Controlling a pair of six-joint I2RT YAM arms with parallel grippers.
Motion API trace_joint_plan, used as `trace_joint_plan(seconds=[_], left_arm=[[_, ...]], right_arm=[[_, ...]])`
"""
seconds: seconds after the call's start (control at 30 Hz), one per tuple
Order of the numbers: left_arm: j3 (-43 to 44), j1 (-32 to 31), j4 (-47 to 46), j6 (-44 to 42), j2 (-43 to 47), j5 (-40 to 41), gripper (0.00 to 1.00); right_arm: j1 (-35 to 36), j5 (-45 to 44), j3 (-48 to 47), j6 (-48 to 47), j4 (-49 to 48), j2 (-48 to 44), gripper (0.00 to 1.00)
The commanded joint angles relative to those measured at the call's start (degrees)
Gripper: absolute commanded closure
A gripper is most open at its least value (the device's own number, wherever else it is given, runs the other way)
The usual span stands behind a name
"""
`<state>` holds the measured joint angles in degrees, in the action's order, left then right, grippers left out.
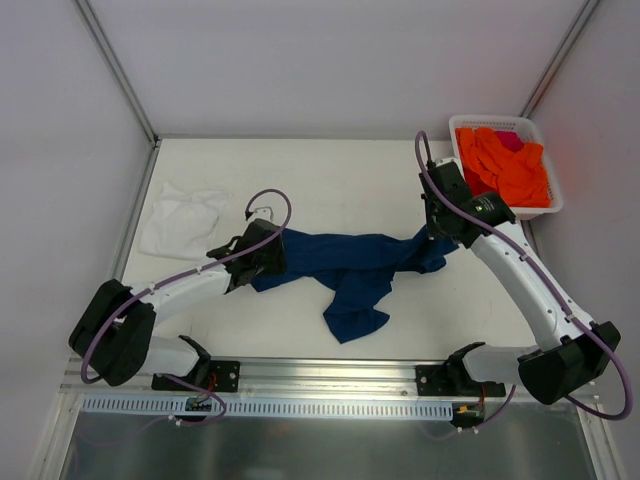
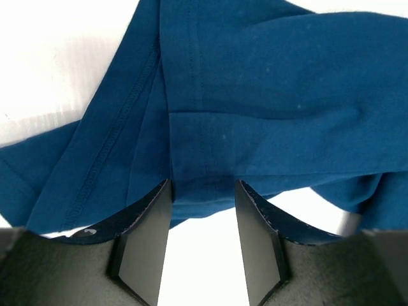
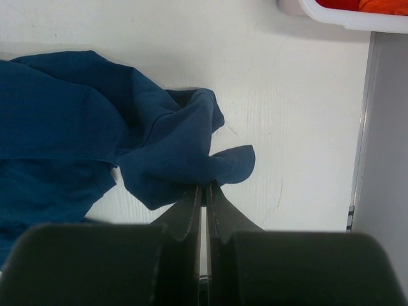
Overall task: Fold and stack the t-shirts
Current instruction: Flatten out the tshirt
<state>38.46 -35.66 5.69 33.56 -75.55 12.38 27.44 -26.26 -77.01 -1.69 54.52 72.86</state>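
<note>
Navy t-shirt (image 1: 345,265) lies rumpled and stretched out on the table (image 1: 330,170), one end near the basket (image 1: 497,120). Right tool (image 3: 205,186), close beside the basket, is pinched tight on that end; left tool (image 2: 203,186), well away from the basket, stands half open at the opposite hem.

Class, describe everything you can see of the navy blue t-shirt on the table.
The navy blue cotton-looking t-shirt lies crumpled and unfolded, stretched sideways across the white table, one bunched part trailing toward the near edge. Stitched hems show; no print is visible. The right gripper is shut, pinching its right end; the open left gripper straddles its left edge.
</note>
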Motion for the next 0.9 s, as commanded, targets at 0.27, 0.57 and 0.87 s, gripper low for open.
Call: trace_joint_plan(seconds=[0.27, 0.57, 0.87], left_arm=[[1.1, -0.2, -5.3, -3.1, -3.7, 2.5, 0.70], [4.9, -0.1, -5.1, -5.1, -5.8, 4.2, 1.00], [15.2, -0.3, 9.1, -8.2, 7.0, 9.5, 1.00]], right_arm=[[0.3, 0.2, 1.2, 1.2, -1.0, -1.6, 1.00], [0.4, -0.3, 2.6, 1.3, -0.8, -2.9, 0.99], [0.3, -0.2, 2.5, 1.5, -0.6, -2.6, 0.99]])
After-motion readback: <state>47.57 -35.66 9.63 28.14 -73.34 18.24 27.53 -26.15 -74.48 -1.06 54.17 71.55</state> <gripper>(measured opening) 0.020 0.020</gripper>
